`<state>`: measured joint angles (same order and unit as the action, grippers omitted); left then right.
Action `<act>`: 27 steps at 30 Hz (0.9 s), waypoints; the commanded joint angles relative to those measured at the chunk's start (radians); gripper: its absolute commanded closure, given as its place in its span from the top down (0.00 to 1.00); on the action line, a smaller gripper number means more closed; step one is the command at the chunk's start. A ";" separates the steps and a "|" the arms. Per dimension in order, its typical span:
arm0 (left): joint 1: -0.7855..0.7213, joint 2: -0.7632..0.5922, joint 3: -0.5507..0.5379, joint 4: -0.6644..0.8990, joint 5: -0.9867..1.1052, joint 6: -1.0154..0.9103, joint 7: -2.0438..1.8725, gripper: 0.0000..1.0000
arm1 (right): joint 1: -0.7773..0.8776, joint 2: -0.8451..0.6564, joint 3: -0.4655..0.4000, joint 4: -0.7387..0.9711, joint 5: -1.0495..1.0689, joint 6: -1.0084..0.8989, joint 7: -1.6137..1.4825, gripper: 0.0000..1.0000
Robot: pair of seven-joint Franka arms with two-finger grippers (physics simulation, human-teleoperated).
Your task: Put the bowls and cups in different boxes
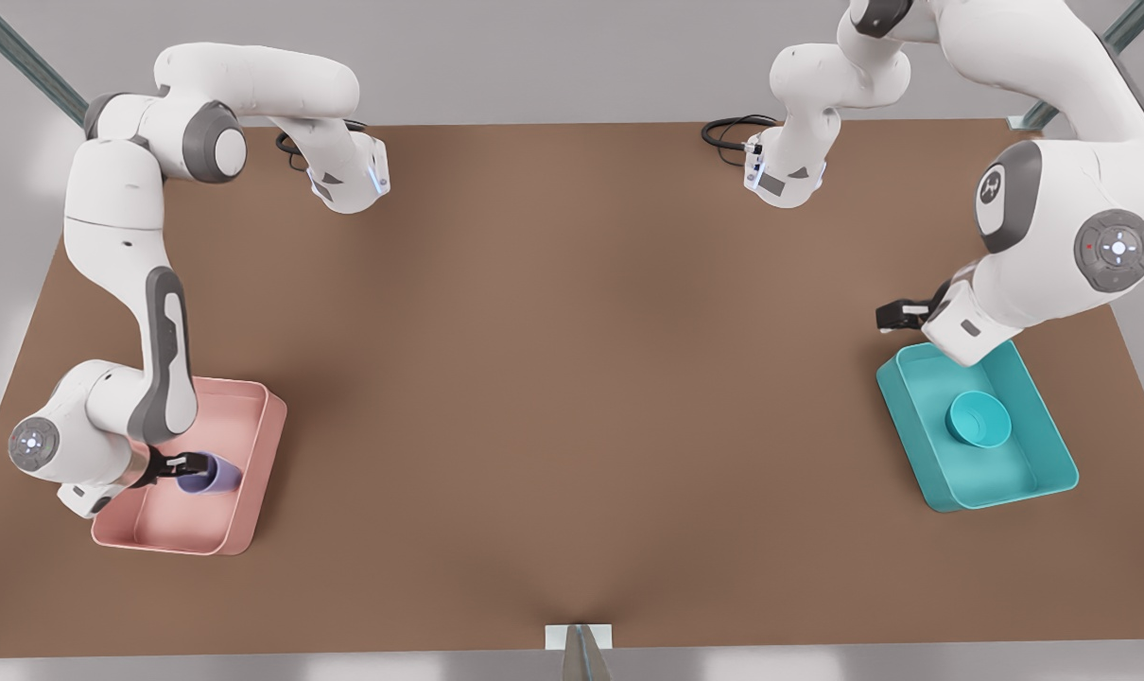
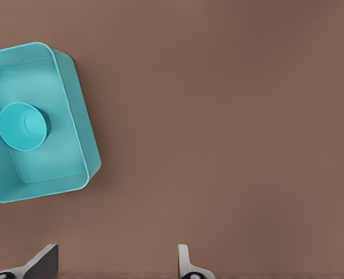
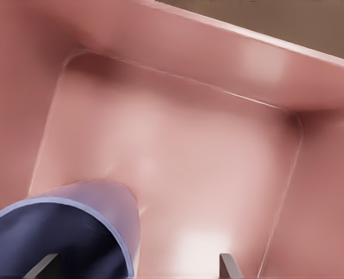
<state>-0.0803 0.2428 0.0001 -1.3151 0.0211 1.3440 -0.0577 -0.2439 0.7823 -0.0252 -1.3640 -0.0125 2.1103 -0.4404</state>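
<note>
**Cup in pink, bowl in teal**

Nearest the lens, the lavender cup (image 3: 67,232) sits upright inside the pink box (image 1: 251,445), with the right gripper (image 1: 182,464) around its rim; fingers look spread, so I can't tell if it's really gripping. Over at the front view's right, the teal bowl (image 1: 978,419) rests in the teal box (image 1: 1026,378). The left gripper (image 1: 898,315) hangs beside that box, fingers apart, holding nothing, over the brown table (image 1: 572,378).

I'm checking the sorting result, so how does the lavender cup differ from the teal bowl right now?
The lavender cup sits in the pink box; the teal bowl sits in the teal box. The cup is upright, the bowl too. The right pincer is at the cup, fingers open; the left pincer is clear of the bowl. Both are small and handleless.
</note>
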 commanded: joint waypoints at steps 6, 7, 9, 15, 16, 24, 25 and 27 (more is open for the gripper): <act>0.030 0.021 0.000 0.005 0.002 -0.002 0.010 1.00 | 0.008 -0.121 0.019 0.003 0.016 -0.156 -0.097 1.00; 0.036 0.021 0.000 0.004 0.002 0.000 0.022 1.00 | 0.011 -0.159 0.031 0.006 0.023 -0.200 -0.093 1.00; 0.036 0.027 0.000 0.002 0.002 -0.002 0.024 1.00 | 0.047 -0.236 0.036 0.009 0.055 -0.302 -0.014 1.00; 0.034 0.036 -0.002 -0.004 -0.004 -0.002 0.047 1.00 | 0.218 -0.511 0.034 -0.081 -0.026 -0.518 0.301 1.00; 0.034 0.036 -0.002 -0.004 -0.003 -0.002 0.047 1.00 | 0.218 -0.572 0.034 -0.128 -0.024 -0.520 0.304 1.00; 0.027 0.035 -0.005 0.000 -0.003 -0.008 0.044 1.00 | 0.236 -0.657 0.036 -0.155 -0.012 -0.544 0.379 1.00; 0.027 0.035 -0.005 0.000 -0.003 -0.011 0.042 1.00 | 0.235 -0.657 0.036 -0.156 -0.014 -0.559 0.373 1.00; 0.033 0.035 -0.003 0.000 -0.003 -0.009 0.044 1.00 | 0.235 -0.660 0.036 -0.167 -0.018 -0.559 0.370 1.00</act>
